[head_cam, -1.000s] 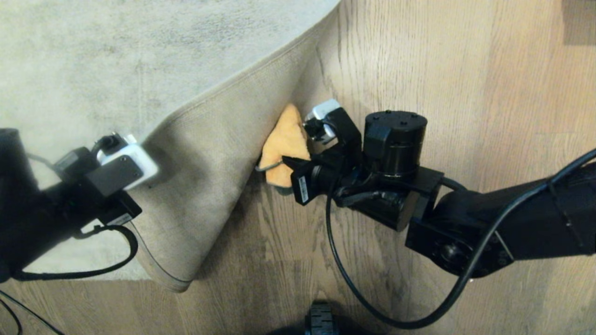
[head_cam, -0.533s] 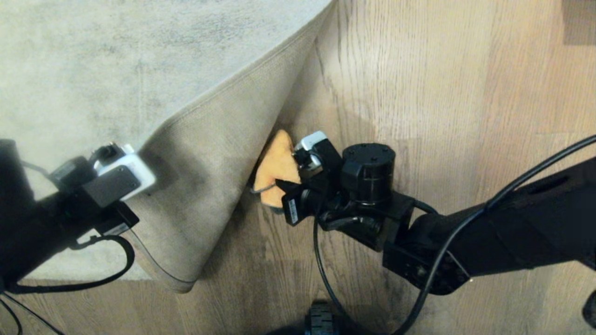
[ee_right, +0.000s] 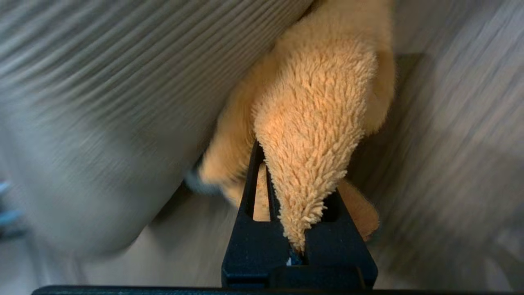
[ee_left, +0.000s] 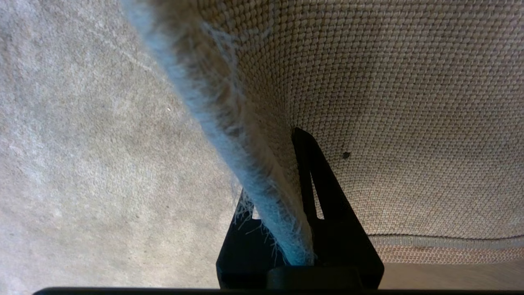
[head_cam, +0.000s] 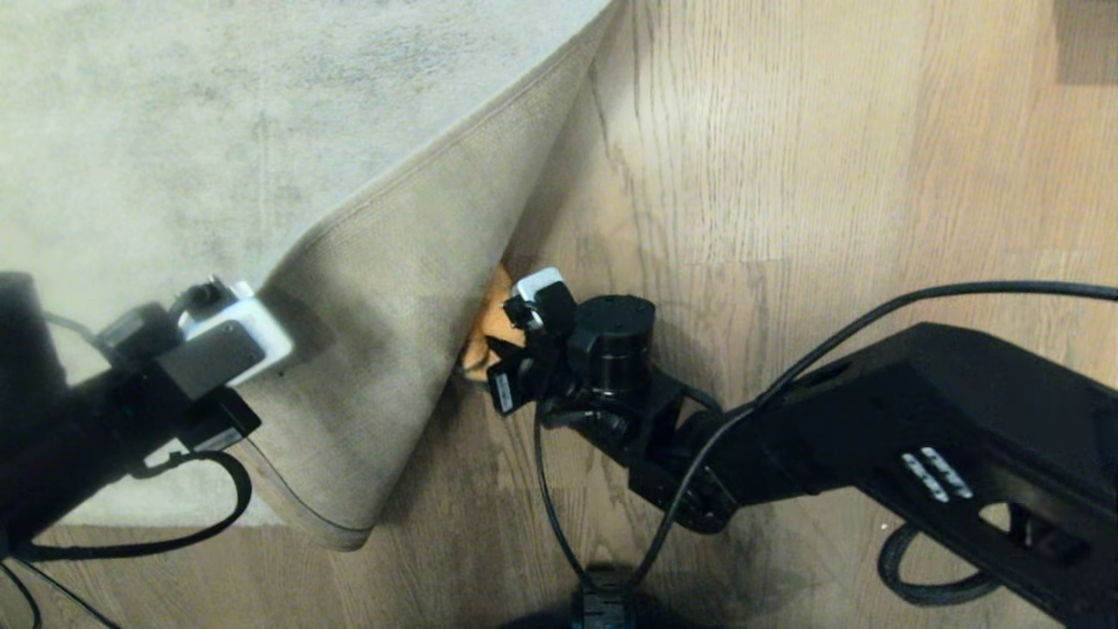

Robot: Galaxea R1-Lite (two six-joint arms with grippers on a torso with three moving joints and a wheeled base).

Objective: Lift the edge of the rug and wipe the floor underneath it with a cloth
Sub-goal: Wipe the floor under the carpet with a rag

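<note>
The rug edge [head_cam: 393, 349] is folded up and back, showing its tan woven backing above the wood-grain floor [head_cam: 786, 175]. My left gripper [ee_left: 272, 172] is shut on the rug edge [ee_left: 254, 172], with one black finger pressed on the backing and the other behind the pile. It holds the flap up at the left of the head view. My right gripper [ee_right: 294, 176] is shut on the fuzzy orange cloth [ee_right: 319, 106]. The cloth [head_cam: 485, 336] is pressed low at the foot of the raised flap and is mostly hidden by the right wrist and the rug.
The pale rug [head_cam: 218, 114] fills the upper left. Bare planks stretch to the right. A dark patch [head_cam: 1087, 39] sits in the far right corner. Part of my base [head_cam: 603, 607] shows at the bottom, with black cables looping beside both arms.
My right arm has swept the cloth along the floor toward me and to the left, further under the lifted flap. The left gripper keeps the rug edge raised in the same place.
</note>
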